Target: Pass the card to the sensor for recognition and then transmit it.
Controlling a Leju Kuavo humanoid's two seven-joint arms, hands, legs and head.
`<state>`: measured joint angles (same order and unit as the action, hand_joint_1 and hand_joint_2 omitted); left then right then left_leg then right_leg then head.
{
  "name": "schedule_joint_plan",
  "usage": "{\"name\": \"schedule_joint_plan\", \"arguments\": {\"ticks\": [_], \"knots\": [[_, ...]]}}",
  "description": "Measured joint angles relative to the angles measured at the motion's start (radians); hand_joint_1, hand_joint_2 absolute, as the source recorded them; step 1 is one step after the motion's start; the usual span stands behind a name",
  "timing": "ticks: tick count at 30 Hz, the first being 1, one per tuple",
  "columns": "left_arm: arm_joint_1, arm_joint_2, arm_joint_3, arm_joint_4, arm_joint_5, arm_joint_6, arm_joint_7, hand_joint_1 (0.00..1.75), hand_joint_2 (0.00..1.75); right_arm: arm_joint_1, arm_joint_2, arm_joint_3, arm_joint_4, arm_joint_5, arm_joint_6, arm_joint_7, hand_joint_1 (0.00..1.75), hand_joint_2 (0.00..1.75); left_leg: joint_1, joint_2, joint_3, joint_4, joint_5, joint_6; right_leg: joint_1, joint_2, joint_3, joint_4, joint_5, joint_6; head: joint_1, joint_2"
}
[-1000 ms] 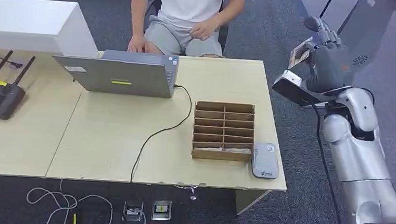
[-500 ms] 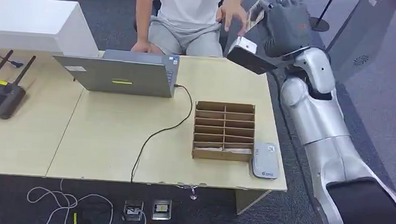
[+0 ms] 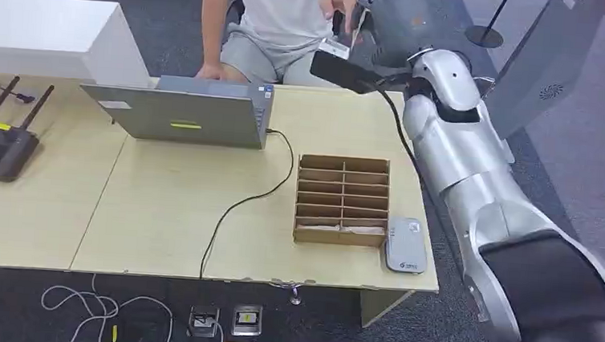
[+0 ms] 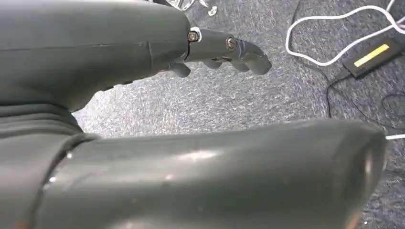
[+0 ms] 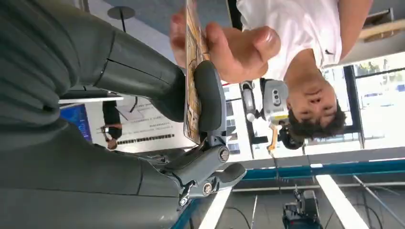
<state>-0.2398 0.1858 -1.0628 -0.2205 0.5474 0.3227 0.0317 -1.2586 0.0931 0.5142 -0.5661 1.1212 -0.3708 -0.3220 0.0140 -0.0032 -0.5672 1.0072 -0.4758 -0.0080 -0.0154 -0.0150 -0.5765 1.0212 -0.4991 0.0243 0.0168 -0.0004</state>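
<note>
Beyond the bench's (image 3: 160, 209) far edge, the right hand (image 3: 398, 21) pinches the card (image 5: 192, 71) between thumb and fingers (image 5: 210, 95) while a person's hand (image 5: 234, 47) grips it too; the left hand (image 4: 143, 47) hangs seemingly empty, fingers loosely apart.

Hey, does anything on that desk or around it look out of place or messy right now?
Nothing on the desk looks spilled or damaged. The laptop, the cardboard organizer and the white sensor sit squarely. The one untidy spot is the floor in front, where loose white cable lies in loops.
</note>
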Motion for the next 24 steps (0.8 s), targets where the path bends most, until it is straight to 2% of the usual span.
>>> {"name": "schedule_joint_plan", "arguments": {"ticks": [7,8,9,10,24], "knots": [[0.001,0.006,-0.002,0.000,0.005,0.000,0.000,0.00,0.00,-0.015,0.020,0.016,0.071,0.001,0.007,0.004,1.75,1.75,0.000,0.000,0.000,0.000,0.000,0.000,0.000,0.000,0.000,0.000,0.000,0.000,0.000,0.000],[0.002,0.006,-0.002,0.000,0.005,-0.001,0.000,0.00,0.00,-0.014,0.022,0.017,0.075,0.001,0.014,0.004,1.68,1.75,0.000,0.000,0.000,0.000,0.000,0.000,0.000,0.000,0.000,0.000,0.000,0.000,0.000,0.000],[0.003,0.006,-0.002,0.000,0.006,-0.002,0.000,0.00,0.00,-0.015,0.023,0.019,0.081,0.001,0.021,0.005,0.37,1.75,0.000,0.000,0.000,0.000,0.000,0.000,0.000,0.000,0.000,0.000,0.000,0.000,0.000,0.000],[0.003,0.006,-0.002,0.000,0.007,-0.005,0.000,0.00,0.00,-0.015,0.025,0.023,0.089,0.000,0.026,0.005,0.00,1.75,0.000,0.000,0.000,0.000,0.000,0.000,0.000,0.000,0.000,0.000,0.000,0.000,0.000,0.000],[0.021,-0.002,-0.002,0.000,0.043,0.028,0.000,0.00,0.00,-0.013,0.069,0.025,0.154,0.011,0.021,0.037,0.00,1.75,0.000,0.000,0.000,0.000,0.000,0.000,0.000,0.000,-0.001,0.000,0.000,0.000,0.000,0.000]]}}
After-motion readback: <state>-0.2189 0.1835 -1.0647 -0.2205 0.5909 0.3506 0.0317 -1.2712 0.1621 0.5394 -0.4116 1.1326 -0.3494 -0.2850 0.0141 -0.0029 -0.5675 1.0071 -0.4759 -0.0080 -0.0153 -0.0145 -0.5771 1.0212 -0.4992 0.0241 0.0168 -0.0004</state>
